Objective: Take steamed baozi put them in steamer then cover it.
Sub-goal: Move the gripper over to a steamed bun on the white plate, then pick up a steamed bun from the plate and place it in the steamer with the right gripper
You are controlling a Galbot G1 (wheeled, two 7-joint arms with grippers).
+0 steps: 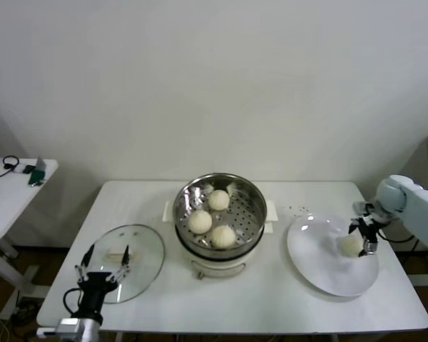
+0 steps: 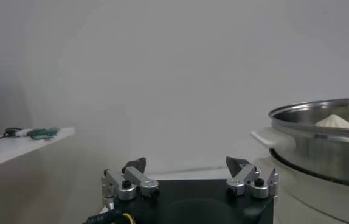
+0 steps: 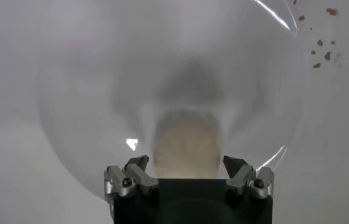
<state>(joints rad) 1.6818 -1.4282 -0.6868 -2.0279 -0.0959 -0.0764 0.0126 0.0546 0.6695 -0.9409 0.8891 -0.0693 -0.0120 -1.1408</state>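
Three steamed baozi sit in the steamer; seemingly no legible writing.

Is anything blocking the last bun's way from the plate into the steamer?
Nothing visible does. The right gripper is open over the last bun on the plate. The steamer is uncovered, with three buns inside and room on its tray; its lid lies on the table by the left gripper.
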